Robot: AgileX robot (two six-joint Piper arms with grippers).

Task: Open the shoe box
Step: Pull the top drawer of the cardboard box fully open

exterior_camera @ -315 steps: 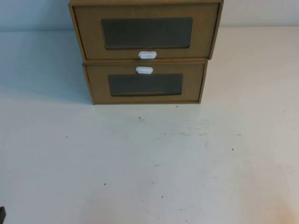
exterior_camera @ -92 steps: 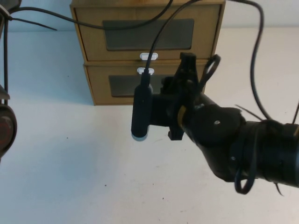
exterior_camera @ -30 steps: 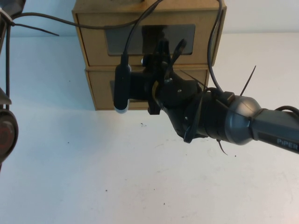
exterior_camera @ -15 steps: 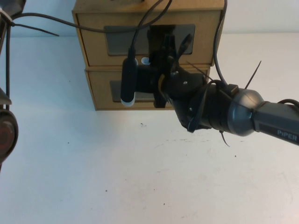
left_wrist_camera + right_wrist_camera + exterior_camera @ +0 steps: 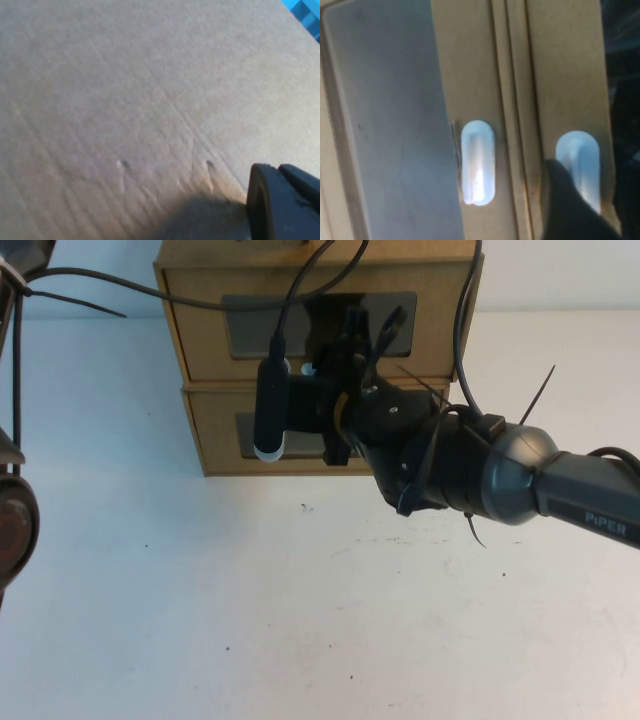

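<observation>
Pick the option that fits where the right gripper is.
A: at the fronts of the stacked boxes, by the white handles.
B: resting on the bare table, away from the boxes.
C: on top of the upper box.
A: the right gripper is up at the fronts of the stacked shoe boxes, beside their white handles; the left gripper is close over bare cardboard.

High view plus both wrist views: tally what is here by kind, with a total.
Shoe boxes: 2, stacked
White handles: 2, one on each box front
Dark windows: 2
Pincers: 2, right pincer at the box fronts by the handles, left pincer close over bare cardboard
Total: 8
</observation>
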